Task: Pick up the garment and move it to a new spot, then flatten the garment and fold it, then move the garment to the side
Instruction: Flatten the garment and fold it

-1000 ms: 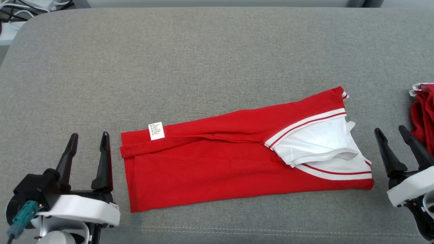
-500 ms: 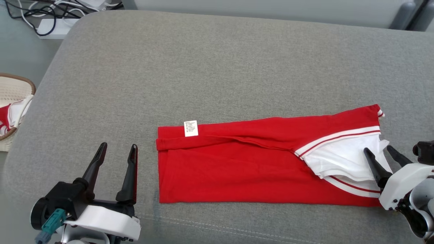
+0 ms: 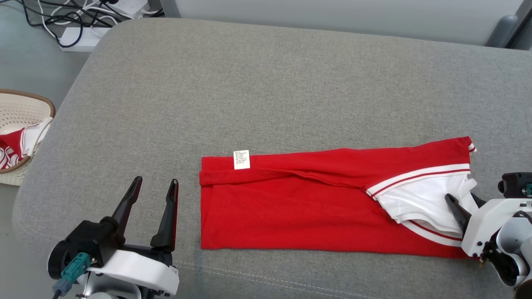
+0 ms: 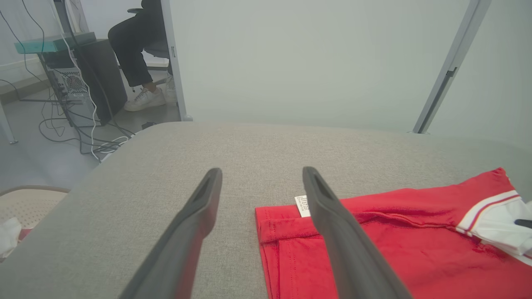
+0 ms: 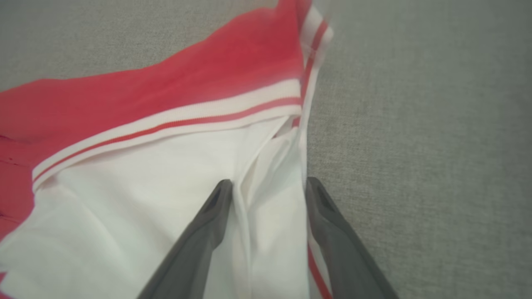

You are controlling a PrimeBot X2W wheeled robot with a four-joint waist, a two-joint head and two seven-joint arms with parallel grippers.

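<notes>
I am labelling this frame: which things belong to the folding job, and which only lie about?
Job: folded red garment with white striped trim; open right pincer at its white end; open left pincer; grey fabric cushion.
Lying about: cream woven basket holding red-white cloth; white power strip on the floor.

The right claw has moved from beside the garment onto its white end.
</notes>
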